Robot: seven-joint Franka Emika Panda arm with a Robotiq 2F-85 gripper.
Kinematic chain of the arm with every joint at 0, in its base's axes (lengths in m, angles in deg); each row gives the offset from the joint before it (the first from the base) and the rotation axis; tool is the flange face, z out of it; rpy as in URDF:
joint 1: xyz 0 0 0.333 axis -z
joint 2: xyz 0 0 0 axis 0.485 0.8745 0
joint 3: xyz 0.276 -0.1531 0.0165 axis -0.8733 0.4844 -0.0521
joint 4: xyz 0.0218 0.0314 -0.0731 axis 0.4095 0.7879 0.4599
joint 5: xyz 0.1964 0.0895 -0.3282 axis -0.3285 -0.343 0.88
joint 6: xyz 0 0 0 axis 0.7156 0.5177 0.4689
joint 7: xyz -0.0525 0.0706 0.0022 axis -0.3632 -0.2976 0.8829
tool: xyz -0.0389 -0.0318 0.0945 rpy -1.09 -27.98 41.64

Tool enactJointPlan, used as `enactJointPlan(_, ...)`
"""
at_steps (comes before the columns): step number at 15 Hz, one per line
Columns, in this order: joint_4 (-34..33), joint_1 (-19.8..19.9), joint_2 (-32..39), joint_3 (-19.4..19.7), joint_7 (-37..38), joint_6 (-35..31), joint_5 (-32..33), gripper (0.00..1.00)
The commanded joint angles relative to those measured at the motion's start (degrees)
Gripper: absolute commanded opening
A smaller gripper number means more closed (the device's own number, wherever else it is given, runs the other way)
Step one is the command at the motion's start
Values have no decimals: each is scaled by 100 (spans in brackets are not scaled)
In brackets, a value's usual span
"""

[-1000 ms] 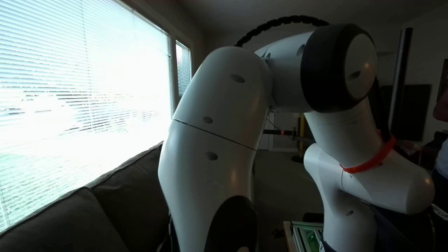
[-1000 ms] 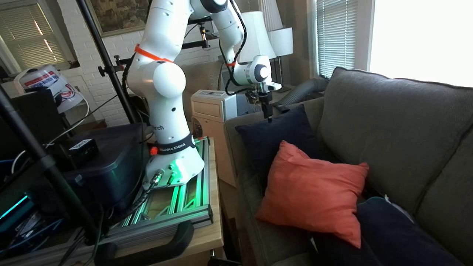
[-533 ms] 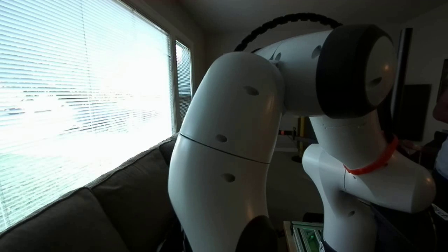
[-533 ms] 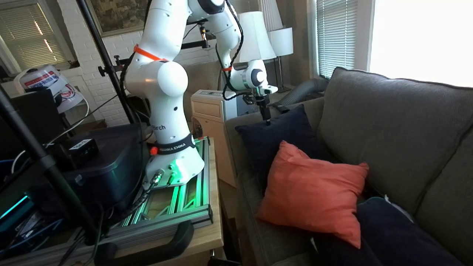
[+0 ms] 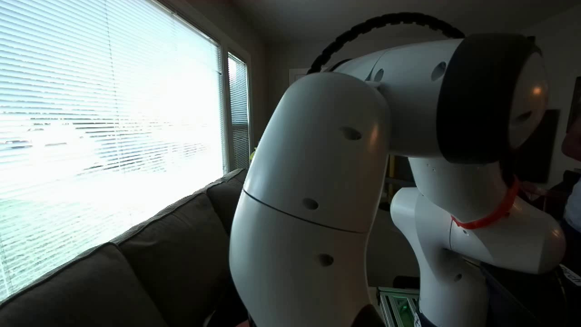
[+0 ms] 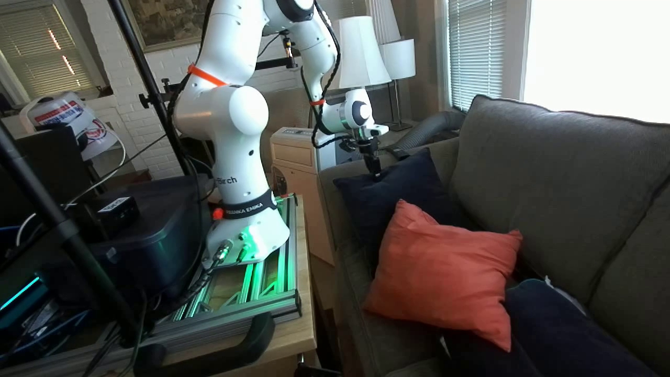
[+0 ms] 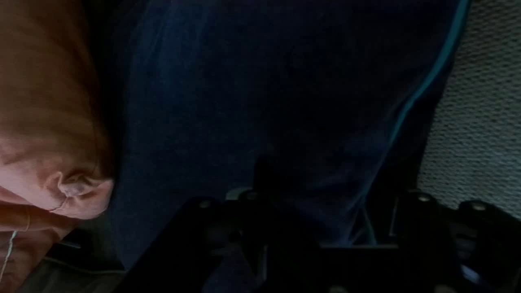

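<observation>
One soft navy-blue fabric cushion (image 6: pixel 405 186) sits at the far end of the grey woven-fabric sofa (image 6: pixel 555 183), with the black two-fingered gripper (image 6: pixel 376 172) pointing down at its upper edge. The cushion leans on the grey padded armrest (image 6: pixel 340 170), which seems to be what props it up and leaves that edge exposed from above. A plump orange cloth cushion (image 6: pixel 445 272) lies against its near side and probably helps pin it there.

In the wrist view the black fingers (image 7: pixel 423 219) stand apart, straddling the border: one over the navy face, the other beyond the thin teal piping (image 7: pixel 433 71). The cloth puckers between them, yet a dark gap shows beside the piping, so it does not look pinched (the view is very dim there, and whether either finger touches I cannot tell). An edge likely suits narrow fingers, since the stuffed middle would be too thick to fit between them.

The white jointed robot arm (image 6: pixel 235 115) is bent high, presumably so that the wrist can hang steeply over the cushion; its base stands on a silver aluminium frame (image 6: pixel 291 251) beside the sofa, which brings that end within reach.
</observation>
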Motion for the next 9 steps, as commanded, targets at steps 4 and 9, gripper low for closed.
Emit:
enactJointPlan(4, -160, -573, 294, 657, 860, 548, 136, 9)
enactJointPlan(9, -434, -218, 368, 677, 1641, 1051, -4, 1)
